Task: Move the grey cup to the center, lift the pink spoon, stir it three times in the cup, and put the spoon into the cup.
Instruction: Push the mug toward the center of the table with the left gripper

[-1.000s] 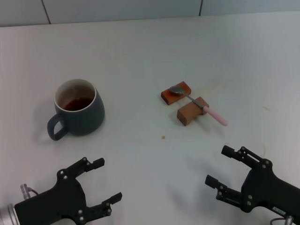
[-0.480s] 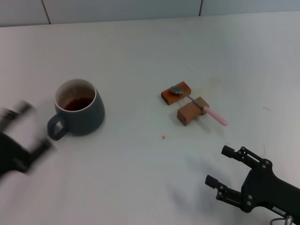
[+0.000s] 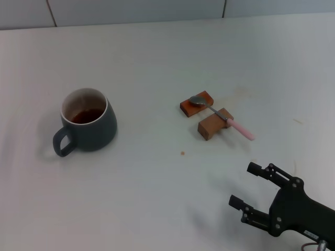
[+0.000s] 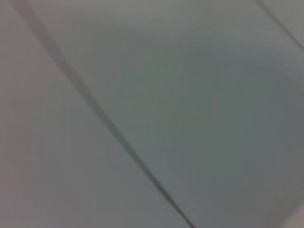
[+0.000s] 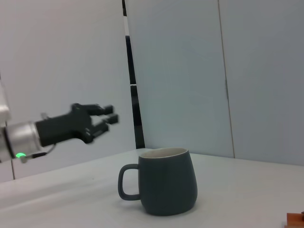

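The grey cup (image 3: 86,121) stands on the left of the white table, handle toward me, with dark liquid inside; it also shows in the right wrist view (image 5: 166,180). The pink spoon (image 3: 222,117) lies across two wooden blocks right of centre, bowl on the far block, pink handle pointing to the near right. My right gripper (image 3: 247,185) is open and empty at the near right, short of the spoon. My left gripper is out of the head view; the right wrist view shows it (image 5: 102,118) open and raised in the air off the cup's handle side.
Two brown wooden blocks (image 3: 197,103) (image 3: 213,124) carry the spoon. A small brown crumb (image 3: 182,153) lies near the table's middle. A tiled wall (image 3: 157,10) runs behind the table. The left wrist view shows only blurred wall panels (image 4: 142,118).
My left gripper has swung from the near left, past the cup's left side, and up out of the head view. The right gripper, cup and spoon have not moved.
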Robot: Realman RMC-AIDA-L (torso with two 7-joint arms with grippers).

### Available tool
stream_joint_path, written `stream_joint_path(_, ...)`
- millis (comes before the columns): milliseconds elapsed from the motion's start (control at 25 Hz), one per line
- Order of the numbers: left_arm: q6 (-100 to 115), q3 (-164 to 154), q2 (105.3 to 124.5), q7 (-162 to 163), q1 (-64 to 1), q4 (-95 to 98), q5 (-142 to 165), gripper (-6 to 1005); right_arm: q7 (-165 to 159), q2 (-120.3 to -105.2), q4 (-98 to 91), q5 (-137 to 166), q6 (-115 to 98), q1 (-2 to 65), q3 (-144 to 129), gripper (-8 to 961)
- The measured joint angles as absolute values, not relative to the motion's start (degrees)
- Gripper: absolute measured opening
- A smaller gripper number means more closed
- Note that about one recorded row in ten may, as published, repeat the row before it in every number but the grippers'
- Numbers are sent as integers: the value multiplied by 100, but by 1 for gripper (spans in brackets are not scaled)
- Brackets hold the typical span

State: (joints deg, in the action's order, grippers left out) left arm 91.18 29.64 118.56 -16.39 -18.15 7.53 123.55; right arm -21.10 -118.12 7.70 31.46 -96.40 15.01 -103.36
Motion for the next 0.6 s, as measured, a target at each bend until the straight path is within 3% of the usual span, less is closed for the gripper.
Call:
stream_joint_path(160,8270,2492,11859,-3039,-2122,437,12389,430,-2110,-11813,769,3147,-9642,1503,-10336,809)
stream_joint_path(360,7657,1902,11864,-3714,-2348,169,12404,185,-2110,-11812,783,3136,-9682,1494,-10336,809)
stream_joint_path(600,7531,1254,11868,-3793,-2419,127,12455,1,-2110,-11813,796,3124,-9699,1490,-10336,810)
